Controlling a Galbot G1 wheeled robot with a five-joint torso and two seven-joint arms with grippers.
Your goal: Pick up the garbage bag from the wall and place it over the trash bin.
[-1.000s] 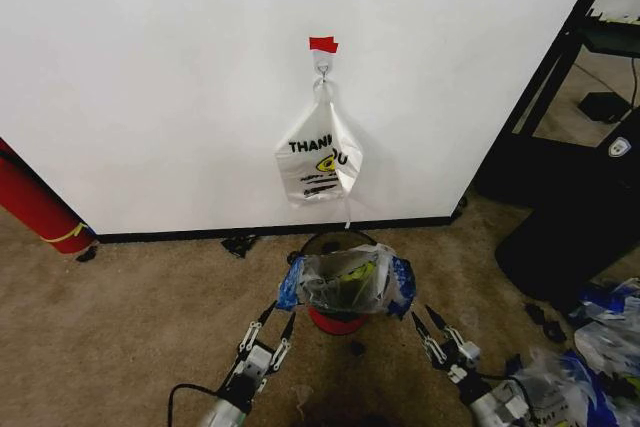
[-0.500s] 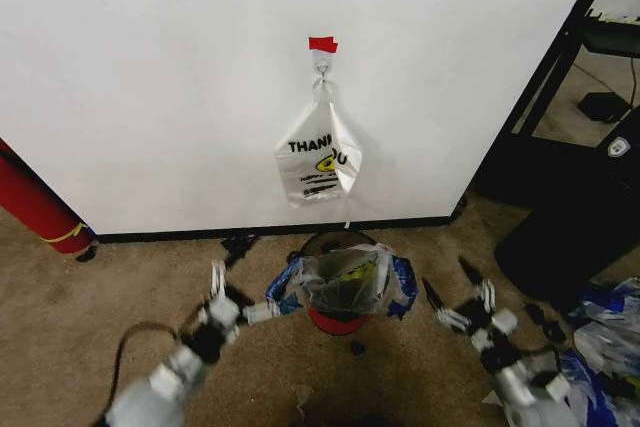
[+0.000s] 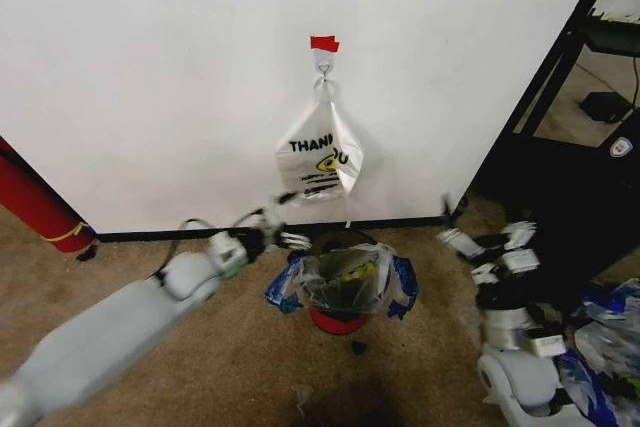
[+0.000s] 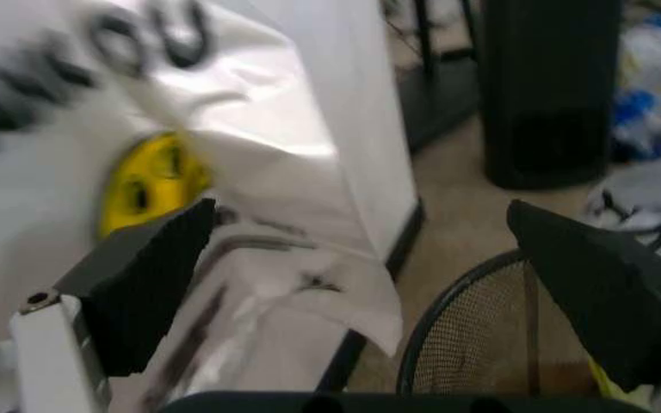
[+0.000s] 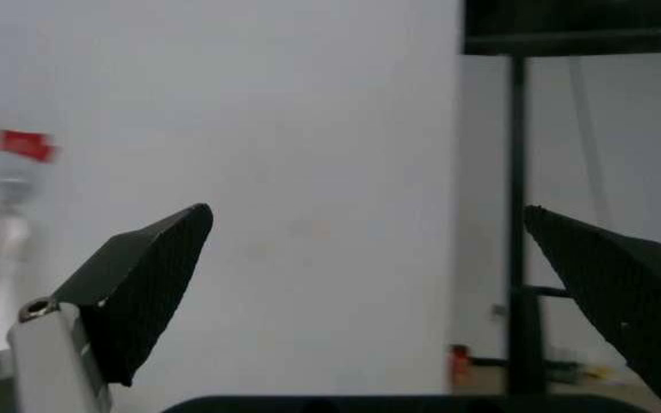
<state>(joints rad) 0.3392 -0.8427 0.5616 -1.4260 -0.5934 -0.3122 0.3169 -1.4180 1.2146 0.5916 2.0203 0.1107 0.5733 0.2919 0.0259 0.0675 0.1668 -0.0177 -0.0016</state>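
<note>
The garbage bag, see-through with blue strips and a yellow print, is draped over the rim of the black mesh trash bin, which has a red base. Above it on the wall, an opaque white "THANK YOU" bag hangs from a hook under red tape. My left gripper is open, just left of the bin and below the white bag's lower corner. In the left wrist view the left gripper faces the white bag and the bin rim. My right gripper is open and raised right of the bin; in its own wrist view the right gripper faces the wall.
A red cylinder leans at the wall's left end. A black rack and a black box stand to the right. A pile of clear and blue plastic bags lies on the carpet at the lower right. Small dark scraps lie near the bin.
Both arms rose from low in front of the bin. The left gripper swung up and forward to the white bag's lower edge; the right lifted up and rightward. The bag on the bin stayed put.
</note>
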